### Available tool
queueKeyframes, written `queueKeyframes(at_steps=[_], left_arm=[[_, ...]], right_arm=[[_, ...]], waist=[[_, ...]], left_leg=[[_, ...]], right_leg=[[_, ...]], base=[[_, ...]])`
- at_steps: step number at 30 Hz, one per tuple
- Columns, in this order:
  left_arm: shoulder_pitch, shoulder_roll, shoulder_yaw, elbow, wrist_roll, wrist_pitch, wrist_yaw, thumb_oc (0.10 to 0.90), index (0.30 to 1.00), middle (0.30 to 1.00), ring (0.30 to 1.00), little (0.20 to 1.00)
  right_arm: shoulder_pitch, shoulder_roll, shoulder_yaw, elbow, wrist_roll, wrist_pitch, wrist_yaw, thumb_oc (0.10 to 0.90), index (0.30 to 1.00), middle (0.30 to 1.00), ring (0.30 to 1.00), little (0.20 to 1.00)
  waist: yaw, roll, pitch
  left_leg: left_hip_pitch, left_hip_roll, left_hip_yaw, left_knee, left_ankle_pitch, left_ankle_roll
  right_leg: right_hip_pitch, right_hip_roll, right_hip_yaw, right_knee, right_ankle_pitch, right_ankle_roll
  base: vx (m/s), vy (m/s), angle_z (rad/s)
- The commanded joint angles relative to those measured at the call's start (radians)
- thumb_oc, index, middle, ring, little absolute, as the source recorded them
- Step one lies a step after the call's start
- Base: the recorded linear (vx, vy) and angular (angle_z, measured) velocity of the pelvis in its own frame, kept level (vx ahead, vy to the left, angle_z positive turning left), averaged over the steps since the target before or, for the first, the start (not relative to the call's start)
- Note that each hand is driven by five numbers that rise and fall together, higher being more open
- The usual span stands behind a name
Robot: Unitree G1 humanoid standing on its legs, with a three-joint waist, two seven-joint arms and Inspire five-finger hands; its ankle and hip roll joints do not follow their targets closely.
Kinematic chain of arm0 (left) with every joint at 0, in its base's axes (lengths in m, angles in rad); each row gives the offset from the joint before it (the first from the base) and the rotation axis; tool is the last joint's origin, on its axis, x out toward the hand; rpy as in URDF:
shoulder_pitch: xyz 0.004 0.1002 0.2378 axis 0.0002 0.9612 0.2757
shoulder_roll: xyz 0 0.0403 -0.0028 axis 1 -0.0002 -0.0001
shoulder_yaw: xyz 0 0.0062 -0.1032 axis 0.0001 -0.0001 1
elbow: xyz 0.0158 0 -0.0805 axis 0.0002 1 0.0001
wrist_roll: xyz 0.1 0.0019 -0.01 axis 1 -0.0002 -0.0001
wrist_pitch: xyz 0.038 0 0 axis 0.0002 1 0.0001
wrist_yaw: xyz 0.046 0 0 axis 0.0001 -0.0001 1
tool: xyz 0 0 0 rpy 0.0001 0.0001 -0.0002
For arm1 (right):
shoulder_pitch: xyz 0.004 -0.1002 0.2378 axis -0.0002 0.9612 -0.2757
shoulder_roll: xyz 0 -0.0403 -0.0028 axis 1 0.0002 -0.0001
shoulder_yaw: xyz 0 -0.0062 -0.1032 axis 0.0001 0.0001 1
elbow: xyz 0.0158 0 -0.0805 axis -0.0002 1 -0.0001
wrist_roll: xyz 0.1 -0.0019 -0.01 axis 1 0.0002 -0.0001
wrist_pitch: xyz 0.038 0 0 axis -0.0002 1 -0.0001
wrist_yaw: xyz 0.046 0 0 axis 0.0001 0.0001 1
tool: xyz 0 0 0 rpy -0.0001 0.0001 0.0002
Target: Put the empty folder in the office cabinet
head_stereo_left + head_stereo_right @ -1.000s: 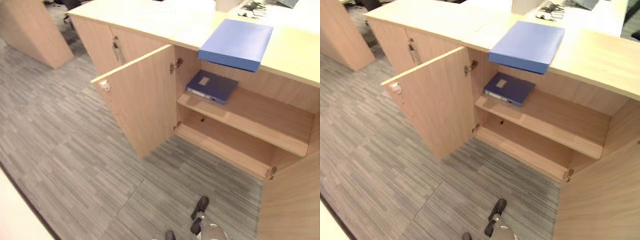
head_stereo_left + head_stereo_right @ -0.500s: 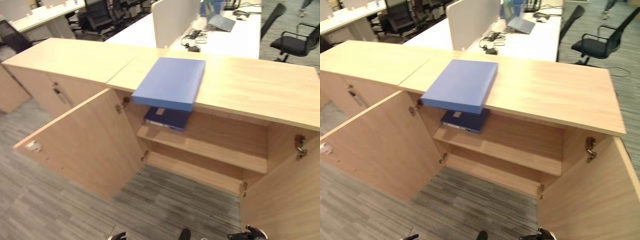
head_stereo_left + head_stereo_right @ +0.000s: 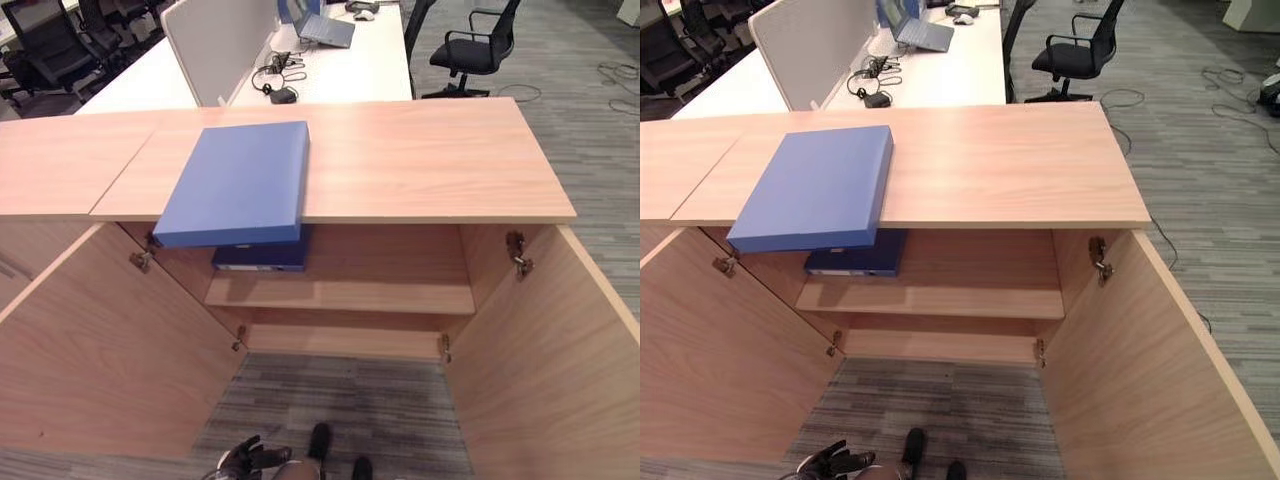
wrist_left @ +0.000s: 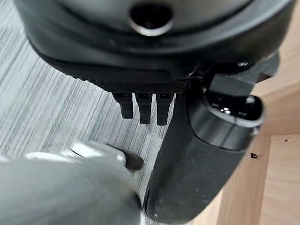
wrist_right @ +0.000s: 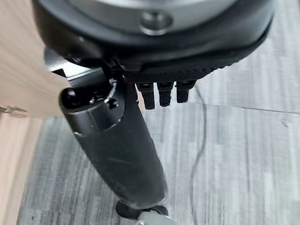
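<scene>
Left hand (image 3: 245, 460) low above the carpet (image 3: 340, 400), in front of the open office cabinet (image 3: 340, 295); fingers relaxed and spread, holding nothing. Right hand (image 5: 122, 140) hangs over the carpet beside a cabinet door; fingers straight, holding nothing. Light blue folder (image 3: 238, 182) lies flat on the cabinet top, its near edge overhanging the front above the open compartment. Dark blue folder (image 3: 260, 256) rests on the cabinet's inner shelf (image 3: 340, 296), directly beneath the light blue one. Both doors stand open.
</scene>
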State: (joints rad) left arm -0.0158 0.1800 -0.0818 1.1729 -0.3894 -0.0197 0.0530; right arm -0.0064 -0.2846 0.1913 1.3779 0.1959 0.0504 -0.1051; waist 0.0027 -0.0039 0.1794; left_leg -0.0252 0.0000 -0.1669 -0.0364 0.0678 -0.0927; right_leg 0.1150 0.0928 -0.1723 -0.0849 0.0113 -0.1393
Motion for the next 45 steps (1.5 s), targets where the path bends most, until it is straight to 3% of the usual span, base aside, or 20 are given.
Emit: queueKeyframes(at_steps=[1,7,9,10,11,14,15,18,20,21,26,31,39,45], left_arm=[[0.029,-0.005,-0.042,-0.039,0.004,-0.008,0.01,0.8,0.9,0.9,0.9,0.9],[0.041,-0.002,-0.006,-0.086,-0.079,-0.015,0.038,0.8,0.9,0.9,0.9,0.9],[0.095,-0.002,0.058,-0.328,-0.204,-0.057,0.13,0.8,0.9,0.9,0.9,0.9],[0.208,0.029,0.099,-0.747,-0.171,-0.084,0.188,0.8,0.9,0.9,0.9,0.9],[0.213,0.028,0.099,-0.753,-0.169,-0.08,0.189,0.8,0.9,0.9,0.9,0.9],[0.273,0.107,0.176,-1.087,0.01,-0.091,0.22,0.8,0.9,0.9,0.9,0.9],[0.276,0.107,0.177,-1.092,0.011,-0.088,0.221,0.8,0.9,0.9,0.9,0.9],[0.232,0.178,0.246,-1.297,0.271,-0.105,0.315,0.8,0.9,0.9,0.9,0.9],[0.223,0.195,0.262,-1.344,0.342,-0.1,0.339,0.8,0.9,0.9,0.9,0.9],[0.201,0.232,0.286,-1.397,0.465,-0.097,0.38,0.8,0.9,0.9,0.9,0.9],[0.115,0.337,0.302,-1.501,0.661,-0.099,0.45,0.8,0.9,0.9,0.9,0.9],[0.031,0.434,0.263,-1.547,0.784,-0.111,0.448,0.8,0.9,0.9,0.9,0.9],[-0.077,0.541,0.152,-1.536,0.887,-0.118,0.4,0.8,0.9,0.9,0.9,0.9],[-0.143,0.592,0.057,-1.486,0.883,-0.128,0.34,0.8,0.9,0.9,0.9,0.9]], right_arm=[[-0.011,-0.018,-0.012,-0.003,-0.026,-0.008,-0.005,0.8,0.9,0.9,0.9,0.9],[-0.016,-0.006,0.007,-0.024,-0.036,-0.007,-0.003,0.8,0.9,0.9,0.9,0.9],[-0.003,0.006,0.004,-0.046,-0.047,0.002,-0.011,0.8,0.9,0.9,0.9,0.9],[0.004,0.003,-0.024,-0.09,-0.046,0.006,-0.029,0.8,0.9,0.9,0.9,0.9],[0.005,0.004,-0.023,-0.091,-0.047,0.006,-0.03,0.8,0.9,0.9,0.9,0.9],[-0.002,-0.001,-0.059,-0.099,-0.018,0.005,-0.034,0.8,0.9,0.9,0.9,0.9],[-0.002,-0.001,-0.058,-0.099,-0.018,0.005,-0.034,0.8,0.9,0.9,0.9,0.9],[0.007,0.034,-0.048,-0.089,0.006,-0.015,-0.029,0.8,0.9,0.9,0.9,0.9],[0.006,0.04,-0.042,-0.089,0.01,-0.02,-0.031,0.8,0.9,0.9,0.9,0.9],[0.003,0.051,-0.032,-0.089,0.012,-0.029,-0.041,0.8,0.9,0.9,0.9,0.9],[0.015,0.063,-0.007,-0.082,-0.013,-0.04,-0.047,0.8,0.9,0.9,0.9,0.9],[0.022,0.06,0.01,-0.079,-0.041,-0.041,-0.049,0.8,0.9,0.9,0.9,0.9],[0.033,0.054,0.033,-0.076,-0.073,-0.038,-0.033,0.8,0.9,0.9,0.9,0.9],[0.038,0.047,0.049,-0.074,-0.09,-0.032,-0.014,0.8,0.9,0.9,0.9,0.9]], waist=[[0.043,-0.01,-0.031],[0.05,-0.018,-0.059],[0.059,-0.023,-0.067],[0.075,-0.026,-0.067],[0.075,-0.027,-0.068],[0.099,-0.031,-0.063],[0.098,-0.032,-0.062],[0.116,-0.042,-0.063],[0.116,-0.046,-0.062],[0.116,-0.048,-0.063],[0.093,-0.05,-0.075],[0.068,-0.047,-0.088],[0.039,-0.045,-0.106],[0.023,-0.04,-0.115]], left_leg=[[0.017,-0.024,0.027,-0.023,-0.037,0.057],[0.046,-0.034,0.024,-0.051,-0.048,0.066],[0.049,-0.041,0.019,-0.051,-0.051,0.068],[0.049,-0.045,0.014,-0.051,-0.048,0.07],[0.049,-0.045,0.014,-0.051,-0.048,0.07],[0.054,-0.047,-0.007,-0.051,-0.05,0.069],[0.055,-0.047,-0.007,-0.051,-0.05,0.069],[0.062,-0.054,-0.027,-0.051,-0.059,0.064],[0.064,-0.055,-0.029,-0.051,-0.062,0.064],[0.066,-0.055,-0.028,-0.051,-0.064,0.063],[0.07,-0.056,-0.012,-0.051,-0.072,0.062],[0.074,-0.057,0.007,-0.051,-0.083,0.064],[0.09,-0.054,0.036,-0.051,-0.099,0.068],[0.104,-0.052,0.053,-0.051,-0.107,0.071]], right_leg=[[-0.034,-0.095,-0.043,0.059,-0.033,0.191],[-0.024,-0.097,-0.049,0.018,-0.012,0.209],[-0.012,-0.102,-0.056,0.012,-0.011,0.214],[-0.005,-0.107,-0.062,0.007,-0.009,0.219],[-0.004,-0.107,-0.062,0.007,-0.009,0.219],[0.01,-0.112,-0.077,0.004,-0.012,0.222],[0.011,-0.112,-0.078,0.003,-0.012,0.222],[0.026,-0.114,-0.09,0.0,-0.019,0.222],[0.027,-0.115,-0.092,0.0,-0.02,0.222],[0.029,-0.116,-0.092,-0.001,-0.018,0.224],[0.027,-0.118,-0.081,-0.002,-0.011,0.229],[0.023,-0.122,-0.065,-0.002,-0.005,0.234],[0.026,-0.122,-0.04,-0.002,-0.002,0.24],[0.032,-0.125,-0.023,-0.002,-0.001,0.242]], base=[[0.09,0.118,-0.16],[0.04,0.068,-0.02],[0.04,0.056,0.1],[0.02,0.038,0.2],[0.01,0.028,0.25],[-0.01,-0.001,0.28],[0.01,-0.015,0.2],[0.01,-0.02,0.07],[0.0,-0.013,0.15],[0.0,-0.012,0.1],[0.0,0.005,-0.02],[0.0,0.02,-0.11],[0.01,0.02,-0.11],[0.01,0.016,-0.16]])
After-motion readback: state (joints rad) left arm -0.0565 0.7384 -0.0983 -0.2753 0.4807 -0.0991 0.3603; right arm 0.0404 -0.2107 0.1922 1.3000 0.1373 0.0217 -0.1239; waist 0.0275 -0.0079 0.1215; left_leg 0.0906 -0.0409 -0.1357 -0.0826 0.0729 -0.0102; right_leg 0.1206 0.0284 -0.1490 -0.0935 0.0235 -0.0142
